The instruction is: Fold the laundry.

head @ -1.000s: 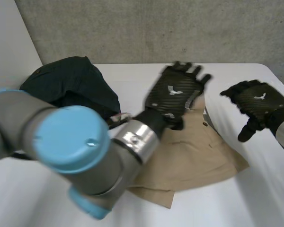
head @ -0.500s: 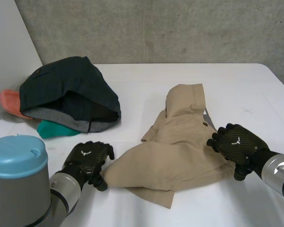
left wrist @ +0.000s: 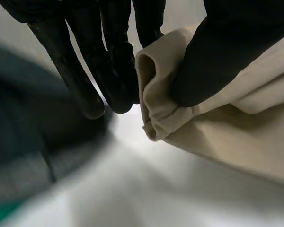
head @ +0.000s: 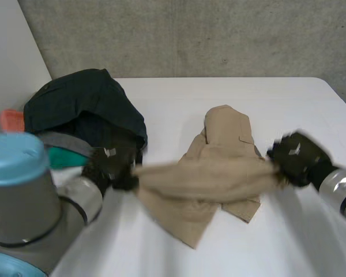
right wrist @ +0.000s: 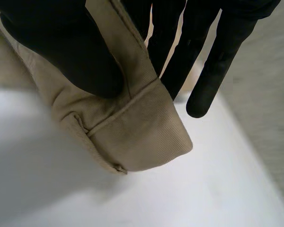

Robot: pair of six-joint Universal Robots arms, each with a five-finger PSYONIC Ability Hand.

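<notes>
Now, head view first: clamped at both ends, tan garment (head: 219, 173), drawn out into a taut band across the middle of the frame. Gripped at the band's left end by the left hand (head: 112, 167), left of centre, just beside the dark mound. Gripped at the band's right end by the right hand (head: 297, 158), toward the right edge of the frame. Above the band, lying on the white table (head: 179, 98) near the centre, a folded tan section. Below it, trailing down to a point toward the bottom centre, more tan cloth; cannot tell whether touching the table there.

Over to the left wrist view: pinching a rolled tan edge (left wrist: 154, 94) between thumb (left wrist: 227, 47) and fingers (left wrist: 109, 61), closed tight on the cloth, with the rest of the fabric running away past the thumb. Just beyond the fingertips, blurred dark cloth.

Right wrist view, same story: thumb (right wrist: 61, 42) pressing a hemmed tan corner (right wrist: 137, 127) against the fingers (right wrist: 173, 52), corner poking out past the fingertips, white table under it.

Back to the head view, upper left of the frame: dark green garment (head: 86, 104), heaped in a mound, with grey lining (head: 63, 141) showing along its lower edge. Peeking out at the far left, orange cloth (head: 11, 119); tucked under the lining, teal cloth (head: 66, 157). Filling the lower left corner, left arm (head: 23, 202); coming in at the right edge, right arm (head: 343, 187). Along the top of the frame, behind the table, grey concrete wall (head: 190, 34).
</notes>
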